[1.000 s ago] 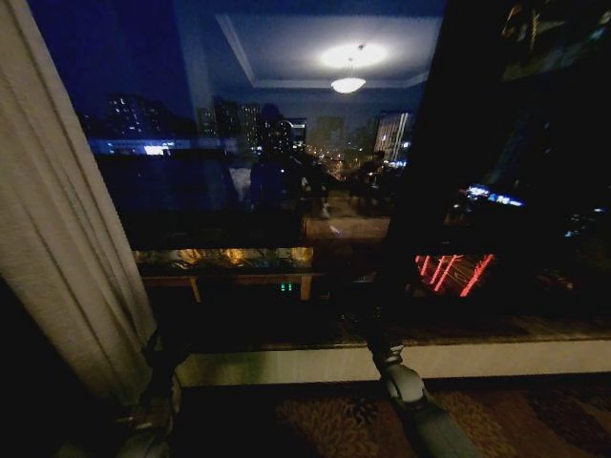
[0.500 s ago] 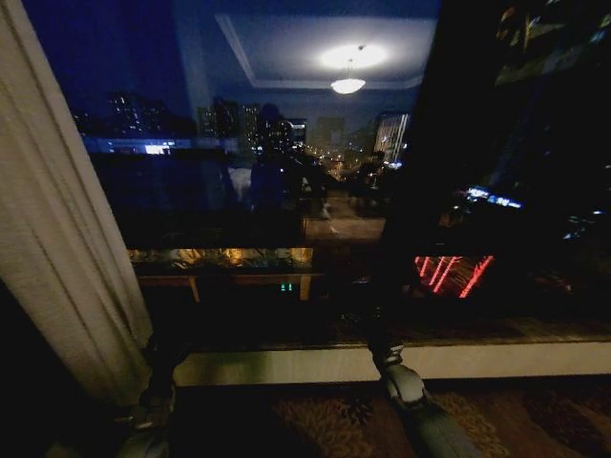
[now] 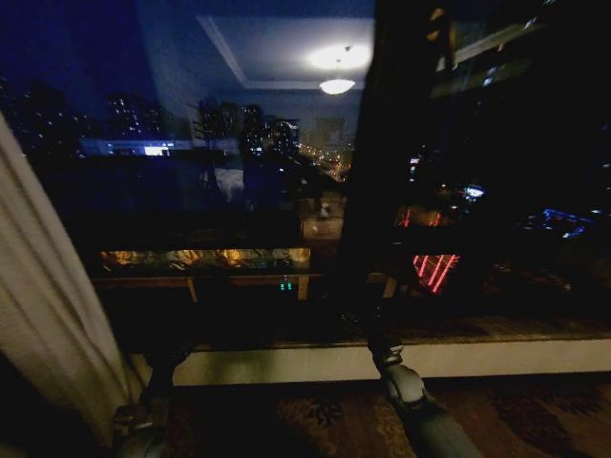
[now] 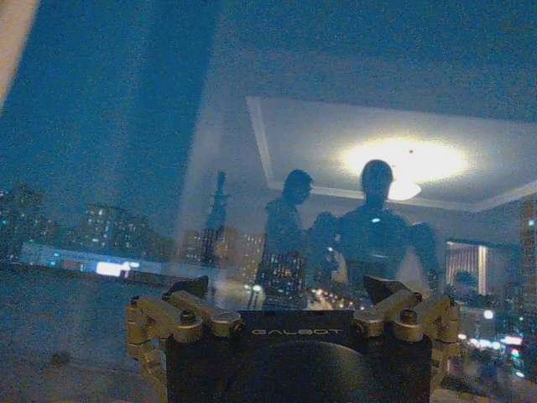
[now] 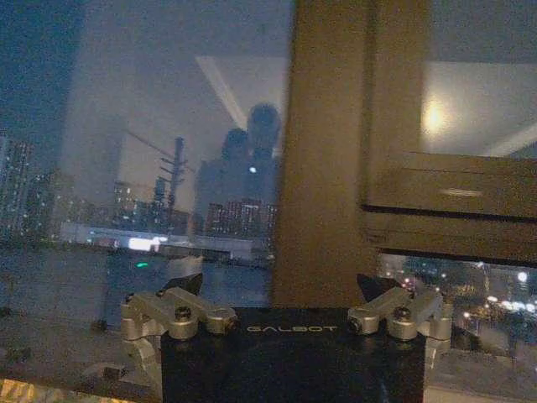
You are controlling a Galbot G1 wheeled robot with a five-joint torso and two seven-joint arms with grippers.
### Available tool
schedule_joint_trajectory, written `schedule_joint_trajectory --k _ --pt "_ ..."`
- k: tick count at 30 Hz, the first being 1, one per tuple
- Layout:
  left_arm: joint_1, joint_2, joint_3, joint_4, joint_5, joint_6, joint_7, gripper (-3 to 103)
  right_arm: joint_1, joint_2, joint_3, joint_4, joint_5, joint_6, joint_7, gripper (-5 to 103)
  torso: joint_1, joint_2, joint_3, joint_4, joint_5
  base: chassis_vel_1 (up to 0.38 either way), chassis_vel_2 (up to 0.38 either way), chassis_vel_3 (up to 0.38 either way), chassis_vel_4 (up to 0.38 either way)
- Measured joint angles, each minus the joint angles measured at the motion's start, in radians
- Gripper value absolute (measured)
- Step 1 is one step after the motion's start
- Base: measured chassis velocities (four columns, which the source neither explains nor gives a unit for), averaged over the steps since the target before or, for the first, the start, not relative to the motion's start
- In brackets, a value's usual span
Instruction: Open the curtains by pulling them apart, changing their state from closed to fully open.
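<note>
One sheer cream-white curtain (image 3: 52,324) hangs bunched at the far left of the head view, drawn off the dark window glass (image 3: 220,191). My left gripper (image 3: 164,361) is low beside the curtain's lower edge, apart from the fabric. In the left wrist view the left gripper (image 4: 287,290) is open with nothing between its fingers, facing the glass. My right gripper (image 3: 368,332) is raised before the window sill (image 3: 477,358). In the right wrist view the right gripper (image 5: 281,285) is open and empty, close to the vertical window frame (image 5: 323,151).
A dark vertical window frame (image 3: 368,172) splits the glass. The glass reflects a ceiling lamp (image 3: 336,84) and the room. Patterned carpet (image 3: 535,420) lies under the pale sill. City lights show outside.
The near part of the head view has shifted, so the camera has moved slightly right: the curtain and window frame now sit farther left in the picture. Both arms keep their pose, grippers still open.
</note>
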Motion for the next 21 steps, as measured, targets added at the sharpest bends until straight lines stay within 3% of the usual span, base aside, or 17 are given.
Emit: schedule_joint_trajectory --k 21 --pt "0.000 0.000 0.000 0.000 0.000 0.001 0.000 100 0.000 0.000 0.000 0.000 0.000 0.000 0.000 100 0.000 0.000 0.000 0.0000 0.0001 -0.358 -0.352 0.354 0.364"
